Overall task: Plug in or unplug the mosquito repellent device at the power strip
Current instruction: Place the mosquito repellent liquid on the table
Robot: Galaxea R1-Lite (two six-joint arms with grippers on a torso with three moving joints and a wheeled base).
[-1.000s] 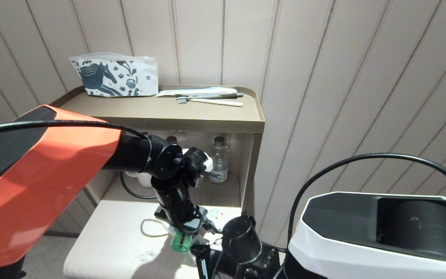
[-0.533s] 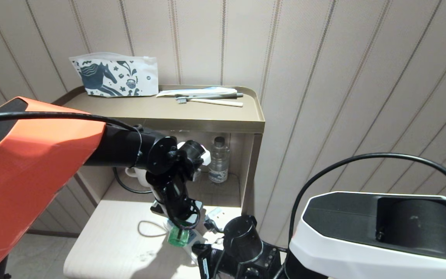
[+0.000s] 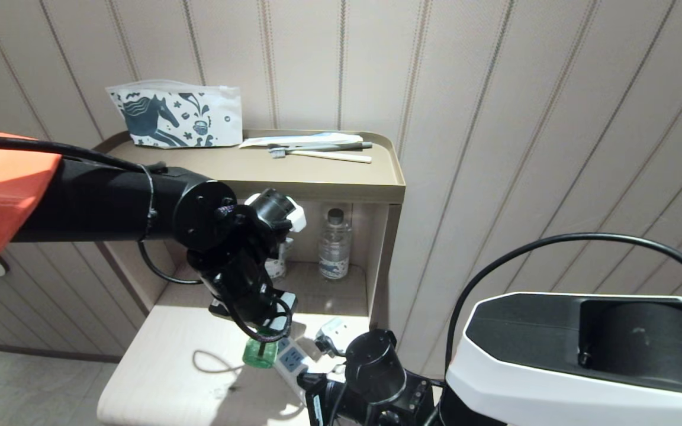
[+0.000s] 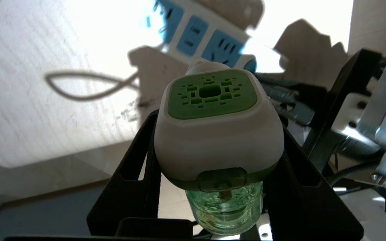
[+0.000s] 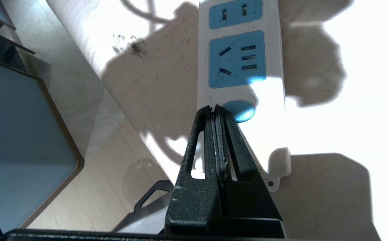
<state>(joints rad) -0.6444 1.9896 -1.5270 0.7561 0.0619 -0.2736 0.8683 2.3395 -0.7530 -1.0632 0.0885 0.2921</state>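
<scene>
The mosquito repellent device (image 4: 218,134), a white cap with a green centre on a green bottle, sits between the black fingers of my left gripper (image 4: 217,120), which is shut on its cap. In the head view the green bottle (image 3: 260,354) hangs just left of the power strip (image 3: 290,360), apart from it. The strip (image 4: 196,33) lies on the pale table beyond the device, its three light-blue socket faces bare. My right gripper (image 5: 214,108) is shut, its tips resting at the strip's (image 5: 240,60) end beside the round blue button (image 5: 241,110).
A brown cabinet (image 3: 329,189) stands behind the low table (image 3: 157,367), with a water bottle (image 3: 334,244) in its shelf and a printed pouch (image 3: 175,115) and toothbrushes (image 3: 317,151) on top. The shadow of my left arm's cable loops on the table.
My left arm has drawn back and up to the left, carrying the device off the strip; a socket face it covered now shows. The right gripper has stayed put.
</scene>
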